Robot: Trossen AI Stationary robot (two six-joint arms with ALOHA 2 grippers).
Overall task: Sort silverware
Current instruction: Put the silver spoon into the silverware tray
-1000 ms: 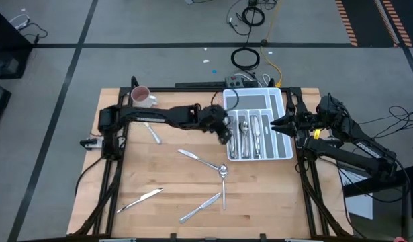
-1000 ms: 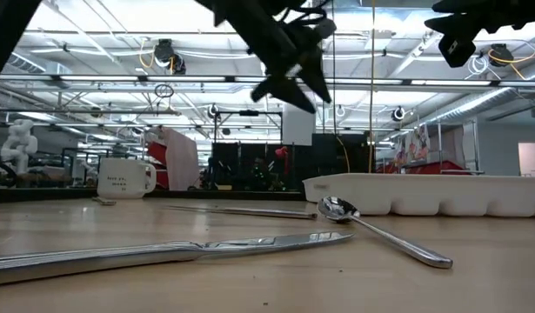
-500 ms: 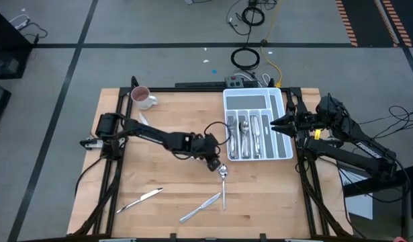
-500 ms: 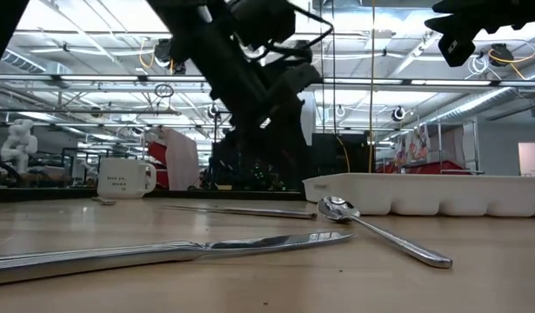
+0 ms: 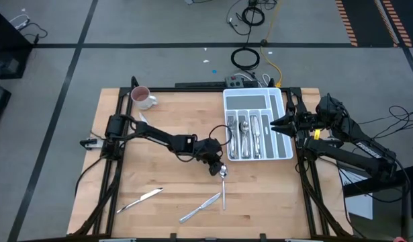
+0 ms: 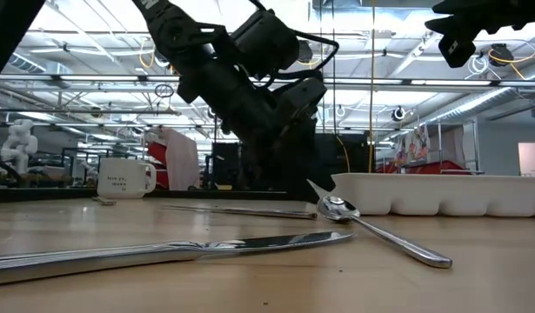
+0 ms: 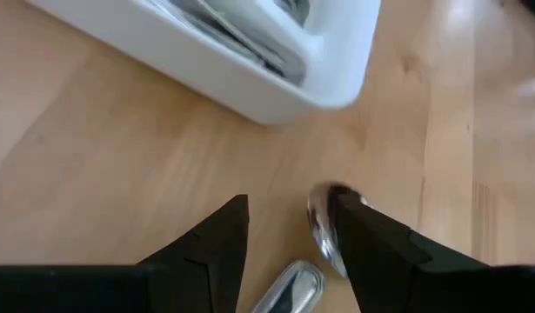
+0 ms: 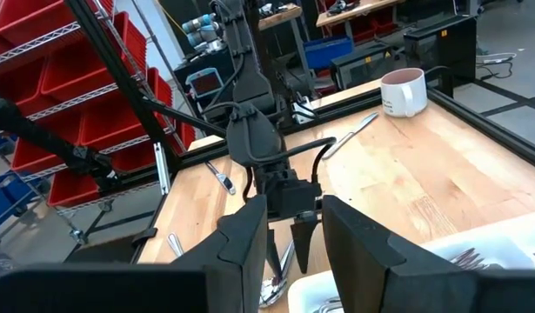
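Note:
My left gripper (image 5: 217, 166) (image 7: 289, 235) is open and low over the table, just off the near left corner of the white tray (image 5: 283, 128). Its fingers stand on either side of a spoon's bowl (image 7: 322, 228) and a second piece's silver end (image 7: 291, 283). The spoon (image 5: 223, 185) (image 6: 371, 228) lies flat, its handle pointing to the near edge. A long piece (image 6: 241, 210) lies behind it; in the high view the arm hides it. Several pieces lie in the tray (image 5: 250, 138). My right gripper (image 5: 277, 126) (image 8: 293, 261) hangs open over the tray's right edge. My left gripper comes from above, pointing down. One finger (image 7: 363, 248) stands right beside the spoon's bowl (image 7: 319, 217), which lies on the table. I cannot tell whether that finger touches it.
Two knives (image 5: 201, 208) (image 5: 140, 199) lie near the table's near edge. A white mug (image 5: 142, 97) (image 6: 123, 178) stands at the far left corner, with one more piece (image 5: 143, 119) beside it. Bare wood lies between the mug and the knives.
My left gripper has moved from the tray's left edge toward the near edge and down to the table, ending at the spoon's bowl. The arm now covers the long piece that lay beside the spoon in the high view.

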